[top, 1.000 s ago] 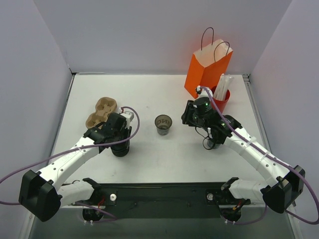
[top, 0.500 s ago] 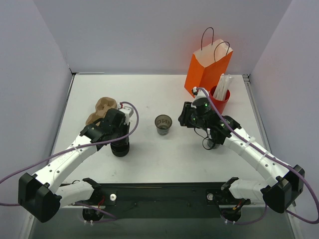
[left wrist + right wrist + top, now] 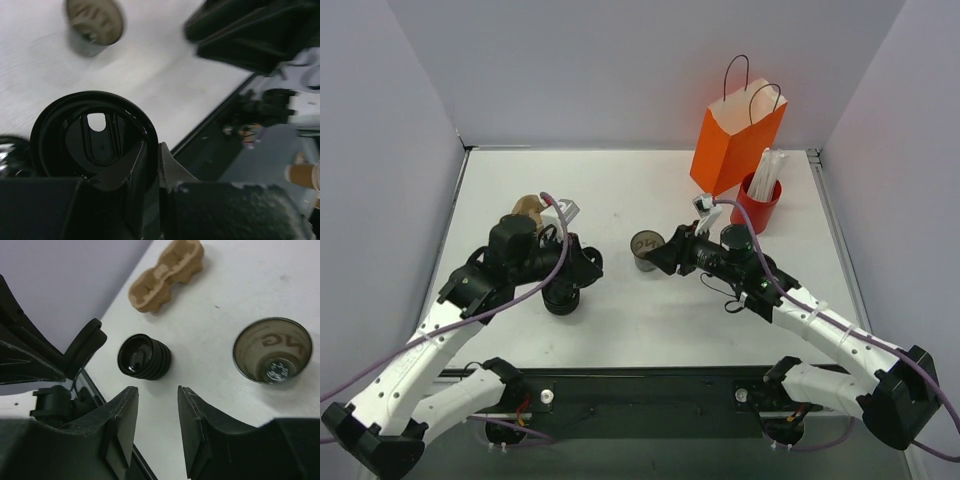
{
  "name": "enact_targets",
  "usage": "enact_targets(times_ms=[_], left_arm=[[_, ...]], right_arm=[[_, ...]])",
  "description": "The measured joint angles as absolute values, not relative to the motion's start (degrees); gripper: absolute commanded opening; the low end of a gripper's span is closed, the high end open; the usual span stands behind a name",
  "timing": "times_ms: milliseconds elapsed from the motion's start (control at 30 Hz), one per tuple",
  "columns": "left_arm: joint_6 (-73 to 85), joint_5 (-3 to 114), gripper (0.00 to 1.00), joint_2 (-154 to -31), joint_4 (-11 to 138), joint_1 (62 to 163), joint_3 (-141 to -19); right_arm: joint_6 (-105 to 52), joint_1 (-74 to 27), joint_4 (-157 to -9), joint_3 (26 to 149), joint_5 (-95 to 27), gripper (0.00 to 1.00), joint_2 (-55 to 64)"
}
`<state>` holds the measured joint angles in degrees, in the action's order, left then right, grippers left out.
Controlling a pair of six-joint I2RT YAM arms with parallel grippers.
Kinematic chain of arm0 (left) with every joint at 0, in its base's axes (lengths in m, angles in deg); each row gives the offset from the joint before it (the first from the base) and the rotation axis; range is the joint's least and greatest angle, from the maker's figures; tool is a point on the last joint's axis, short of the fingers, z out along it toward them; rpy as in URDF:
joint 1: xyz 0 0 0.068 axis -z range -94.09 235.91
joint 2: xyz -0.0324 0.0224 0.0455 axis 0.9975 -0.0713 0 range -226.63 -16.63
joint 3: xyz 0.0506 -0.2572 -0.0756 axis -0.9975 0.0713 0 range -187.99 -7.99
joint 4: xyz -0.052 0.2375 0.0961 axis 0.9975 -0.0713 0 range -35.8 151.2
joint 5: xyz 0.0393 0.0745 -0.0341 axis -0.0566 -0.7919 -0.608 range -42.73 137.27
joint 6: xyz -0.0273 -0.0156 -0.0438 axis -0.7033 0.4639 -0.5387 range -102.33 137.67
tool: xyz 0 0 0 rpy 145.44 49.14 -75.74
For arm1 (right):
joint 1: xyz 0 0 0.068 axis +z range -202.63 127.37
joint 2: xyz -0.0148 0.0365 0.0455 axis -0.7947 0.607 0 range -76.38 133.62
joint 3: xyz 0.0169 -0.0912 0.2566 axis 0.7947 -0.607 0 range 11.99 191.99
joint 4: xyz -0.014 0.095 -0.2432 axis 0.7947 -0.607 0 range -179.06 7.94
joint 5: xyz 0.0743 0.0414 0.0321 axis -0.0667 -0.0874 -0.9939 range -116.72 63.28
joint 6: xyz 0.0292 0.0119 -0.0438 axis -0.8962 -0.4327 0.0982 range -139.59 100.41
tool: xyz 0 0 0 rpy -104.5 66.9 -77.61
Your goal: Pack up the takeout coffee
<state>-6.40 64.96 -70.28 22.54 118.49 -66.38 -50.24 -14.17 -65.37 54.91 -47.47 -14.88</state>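
My right gripper (image 3: 659, 258) has swung left, jaws apart, just beside the small dark grey paper cup (image 3: 645, 246). My left gripper (image 3: 156, 156) now pinches a black plastic lid (image 3: 92, 132). The cup stands upright and open-topped, mid white table (image 3: 620, 190).

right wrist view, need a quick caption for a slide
Open right gripper above the white table, aimed between the ribbed black lid stack and the lidless takeout coffee cup, cardboard cup carrier beyond.

Takeout coffee (image 3: 272, 350) inner wall: partial letters "NG" legible; rest unreadable.
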Motion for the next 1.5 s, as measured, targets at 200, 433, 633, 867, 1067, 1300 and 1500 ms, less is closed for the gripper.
enact_targets(times_ms=[200, 433, 633, 867, 1067, 1300, 1500], left_arm=[[-15.9, 81.4, 0.14, -60.1, 43.6, 118.5, -59.8], [-27.8, 90.5, 0.14, -58.9, 62.6, 118.4, -54.6], [-41.0, 94.1, 0.14, -60.8, 76.4, 118.3, -49.6], [-48.3, 94.3, 0.14, -60.2, 80.8, 118.1, -49.0], [-52.3, 94.4, 0.14, -59.9, 82.8, 118.1, -46.9], [-54.8, 94.8, 0.14, -59.9, 83.4, 118.1, -44.1], [-56.6, 95.1, 0.14, -59.9, 86.0, 118.1, -43.1]], right_arm=[[-55.7, -12.8, -45.8, 47.9, -51.9, 0.46, -17.2], [-56.3, -11.0, -26.9, 40.1, -54.2, 0.50, -18.9], [-46.0, -7.6, -18.7, 35.4, -55.0, 0.51, -21.1], [-29.0, -3.3, -21.1, 35.7, -53.5, 0.51, -27.2], [-20.1, -1.9, -24.1, 37.8, -53.5, 0.50, -27.0], [-16.0, -0.4, -26.2, 40.1, -53.8, 0.42, -25.6], [-13.9, 1.0, -27.5, 41.5, -54.2, 0.37, -24.4]])
